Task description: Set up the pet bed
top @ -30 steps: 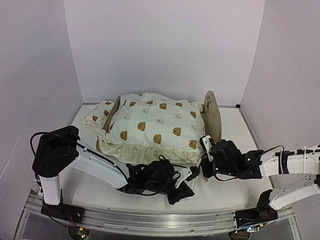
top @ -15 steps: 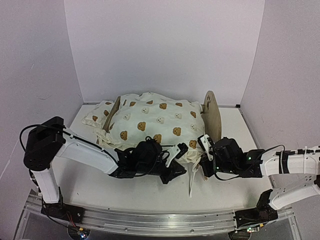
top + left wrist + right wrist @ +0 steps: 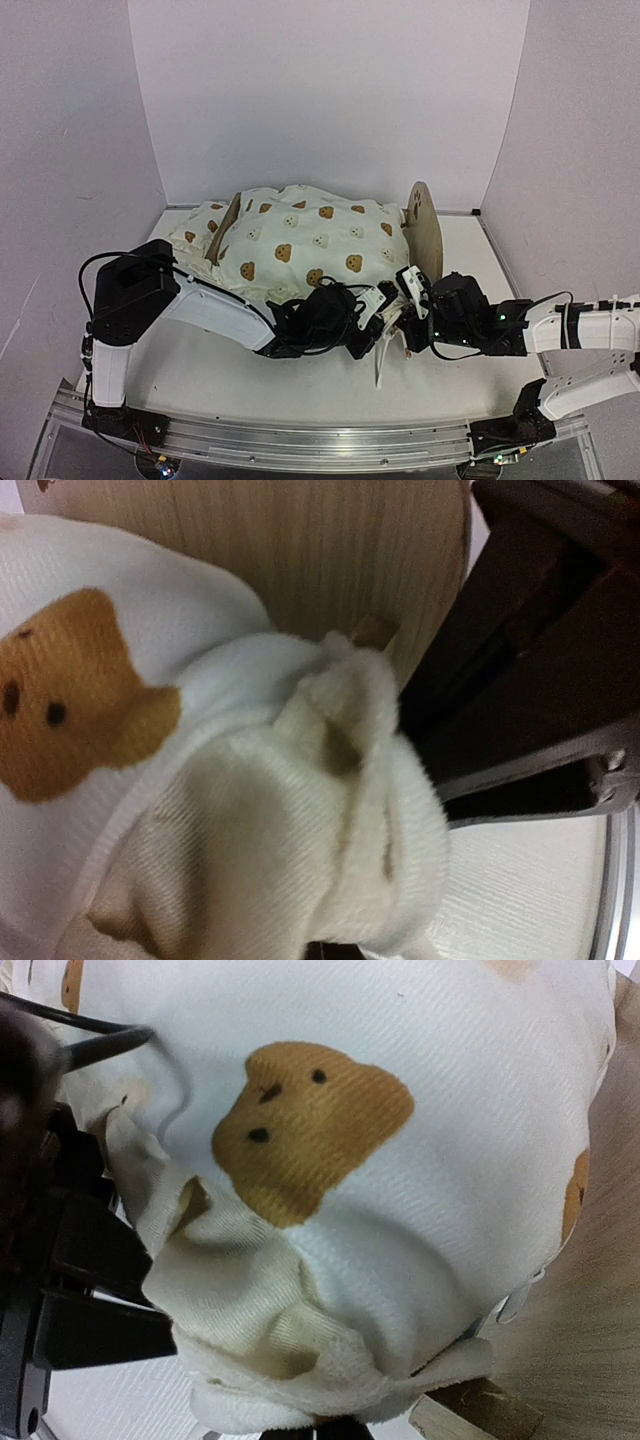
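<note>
The pet bed's plywood footboard (image 3: 423,230) stands at the right and its other board (image 3: 225,228) at the left. The base is hidden under the cream bear-print cushion (image 3: 310,245). My left gripper (image 3: 372,303) is at the cushion's near right corner. In the left wrist view bunched cushion fabric (image 3: 250,810) covers its fingers, with plywood (image 3: 330,550) behind. My right gripper (image 3: 408,300) meets it at the same corner. In the right wrist view the cushion's ruffle (image 3: 280,1350) is bunched over its fingers, beside plywood (image 3: 590,1340). Both look shut on the cushion.
The small bear-print pillow (image 3: 195,232) lies behind the bed's left board. A cushion tie (image 3: 381,365) hangs down onto the table (image 3: 200,370) in front of the grippers. White walls enclose the table on three sides. The right arm's black body (image 3: 530,680) fills the left wrist view's right side.
My left gripper has moved from in front of the bed back to the cushion's near right corner, lifting ruffle and tie. The right gripper has stayed put.
</note>
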Controlling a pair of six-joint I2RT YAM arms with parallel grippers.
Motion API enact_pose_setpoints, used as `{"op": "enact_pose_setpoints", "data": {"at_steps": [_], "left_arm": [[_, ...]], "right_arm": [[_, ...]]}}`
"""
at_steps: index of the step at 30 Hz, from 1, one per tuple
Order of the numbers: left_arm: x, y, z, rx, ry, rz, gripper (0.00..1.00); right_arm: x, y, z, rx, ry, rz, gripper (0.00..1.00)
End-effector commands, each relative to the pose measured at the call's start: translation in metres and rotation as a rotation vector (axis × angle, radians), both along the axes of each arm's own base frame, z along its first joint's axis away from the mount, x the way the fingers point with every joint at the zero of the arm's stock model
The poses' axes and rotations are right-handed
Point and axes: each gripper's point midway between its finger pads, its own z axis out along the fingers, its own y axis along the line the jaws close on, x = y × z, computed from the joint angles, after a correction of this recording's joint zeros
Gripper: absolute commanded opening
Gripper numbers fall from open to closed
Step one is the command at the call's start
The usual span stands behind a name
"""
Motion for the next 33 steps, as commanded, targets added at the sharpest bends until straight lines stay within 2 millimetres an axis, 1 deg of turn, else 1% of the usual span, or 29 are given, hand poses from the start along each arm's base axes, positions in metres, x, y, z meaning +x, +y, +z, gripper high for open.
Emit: {"op": "enact_pose_setpoints", "data": {"at_steps": [1, 5, 6, 10, 12, 14, 17, 20, 24, 28, 30, 33], "left_arm": [[-0.013, -0.025, 0.055, -0.138, -0.082, -0.097, 0.04], [-0.027, -0.033, 0.060, -0.164, -0.060, -0.187, 0.09], [-0.030, -0.034, 0.062, -0.169, -0.055, -0.207, 0.11], [-0.037, -0.031, 0.062, -0.176, -0.029, -0.228, 0.17], [-0.037, -0.030, 0.061, -0.177, -0.016, -0.223, 0.20], [-0.035, -0.032, 0.060, -0.182, -0.002, -0.218, 0.24], [-0.030, -0.036, 0.060, -0.195, 0.023, -0.198, 0.31], [-0.023, -0.038, 0.062, -0.212, 0.044, -0.174, 0.35], [-0.016, -0.041, 0.061, -0.215, 0.048, -0.153, 0.34], [-0.012, -0.043, 0.059, -0.212, 0.047, -0.147, 0.27], [-0.010, -0.043, 0.057, -0.210, 0.047, -0.138, 0.21], [-0.003, -0.041, 0.059, -0.214, 0.046, -0.111, 0.18]], "right_arm": [[0.010, 0.002, 0.012, 0.045, -0.031, -0.043, 0.00], [0.010, -0.002, 0.008, 0.036, -0.015, -0.074, 0.00], [0.008, -0.007, 0.002, 0.014, 0.000, -0.084, 0.00], [0.008, -0.016, -0.002, -0.016, 0.008, -0.115, 0.00], [0.006, -0.016, -0.003, -0.018, 0.015, -0.104, 0.00], [0.003, -0.011, -0.003, -0.011, 0.013, -0.068, 0.00], [0.000, -0.005, -0.001, -0.006, 0.007, -0.021, 0.00], [-0.004, 0.000, 0.002, -0.002, 0.003, 0.027, 0.00], [-0.007, 0.002, 0.004, 0.000, -0.008, 0.065, 0.00], [-0.010, 0.004, 0.008, 0.019, -0.014, 0.084, 0.00], [-0.015, 0.010, 0.010, 0.041, -0.009, 0.123, 0.00], [-0.021, 0.015, 0.009, 0.056, 0.007, 0.165, 0.00]]}}
